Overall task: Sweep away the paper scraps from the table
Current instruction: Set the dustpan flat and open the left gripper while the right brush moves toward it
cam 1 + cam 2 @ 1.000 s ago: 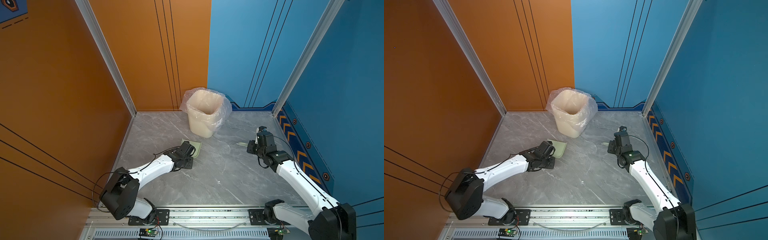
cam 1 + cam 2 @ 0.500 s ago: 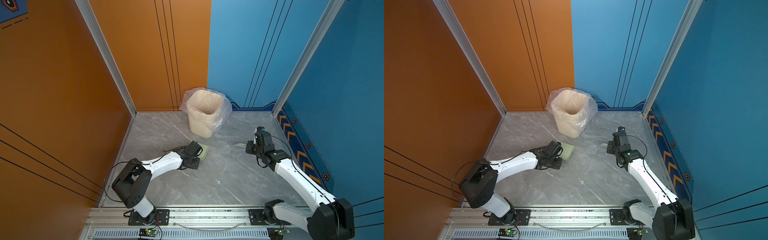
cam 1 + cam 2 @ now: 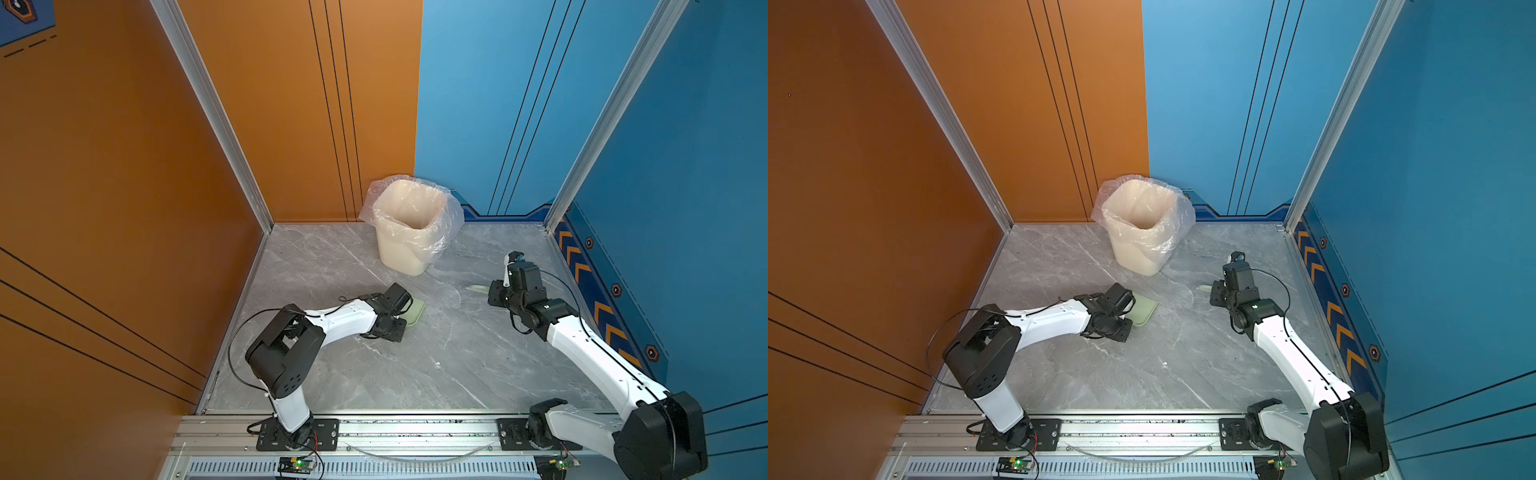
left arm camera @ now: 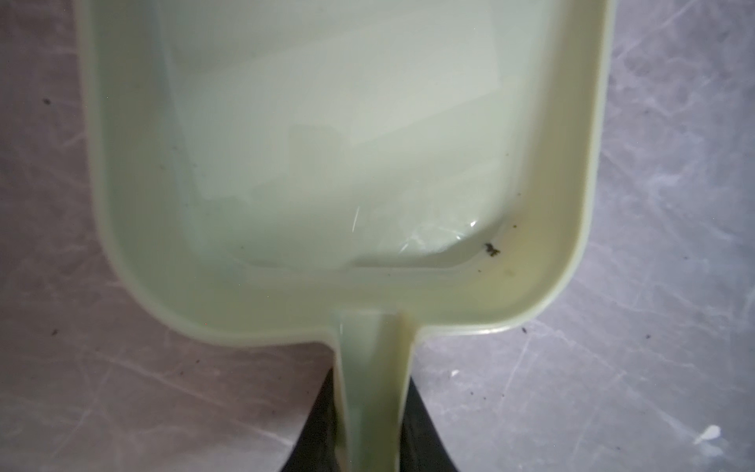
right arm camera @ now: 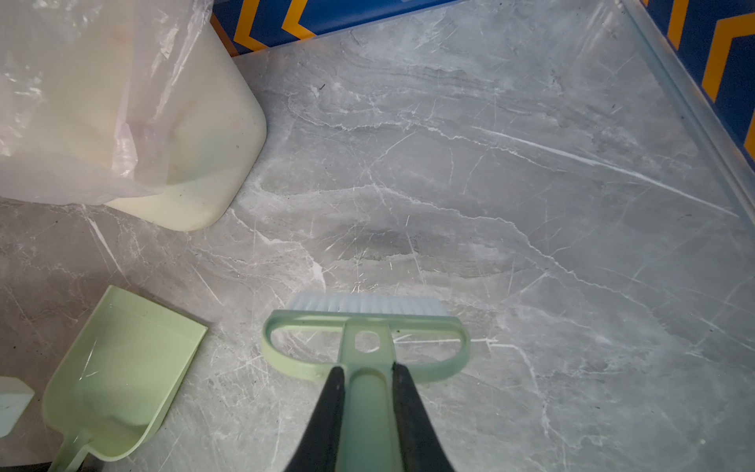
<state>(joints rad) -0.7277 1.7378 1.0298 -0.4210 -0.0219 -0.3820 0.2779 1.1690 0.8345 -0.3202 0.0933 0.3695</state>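
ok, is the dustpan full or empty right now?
Empty. The left wrist view shows the dustpan bare inside, only a few dark specks in one corner, no paper scraps.

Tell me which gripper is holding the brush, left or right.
The right gripper: it is shut on the handle of the pale green brush. The left gripper clamps the handle of the matching dustpan instead.

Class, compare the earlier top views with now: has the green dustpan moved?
Yes. Judged against the bin, the dustpan has slid rightward along the bin's base and slightly farther from it.
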